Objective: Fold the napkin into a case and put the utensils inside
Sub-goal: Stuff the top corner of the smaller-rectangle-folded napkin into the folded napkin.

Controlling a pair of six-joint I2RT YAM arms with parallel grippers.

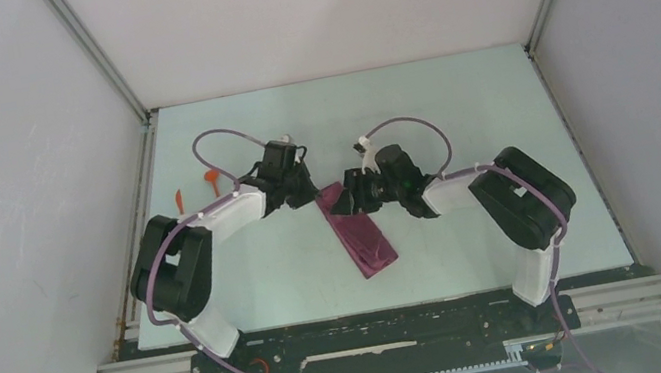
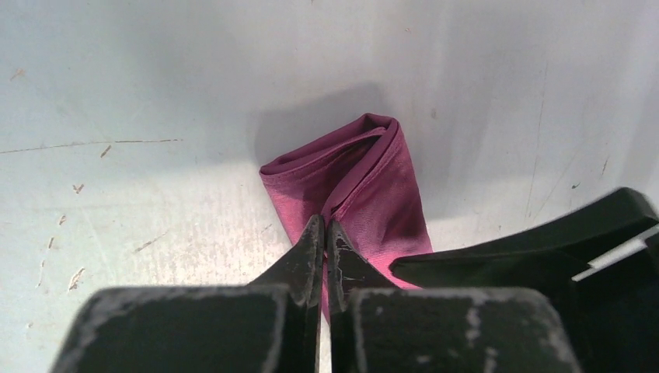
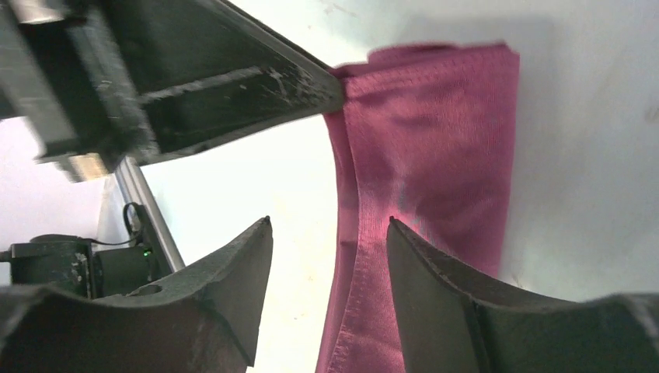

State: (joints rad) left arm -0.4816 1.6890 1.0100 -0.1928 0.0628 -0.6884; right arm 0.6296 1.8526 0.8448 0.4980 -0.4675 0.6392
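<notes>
Your left pincer [image 2: 325, 229] is closed, pinching the napkin [image 2: 365, 186] near its far end; folded narrow, it lies central on the surface [image 1: 455, 105]. Your right pincer [image 3: 328, 225] gapes over one long edge. Cloth looks soft, light, slippery: take only the top layer.

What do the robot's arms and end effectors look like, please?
The left arm and right arm have black joint housings and white links; a lilac cable loops along each. The left end effector and right end effector are black, scuffed and wedge-shaped.
</notes>
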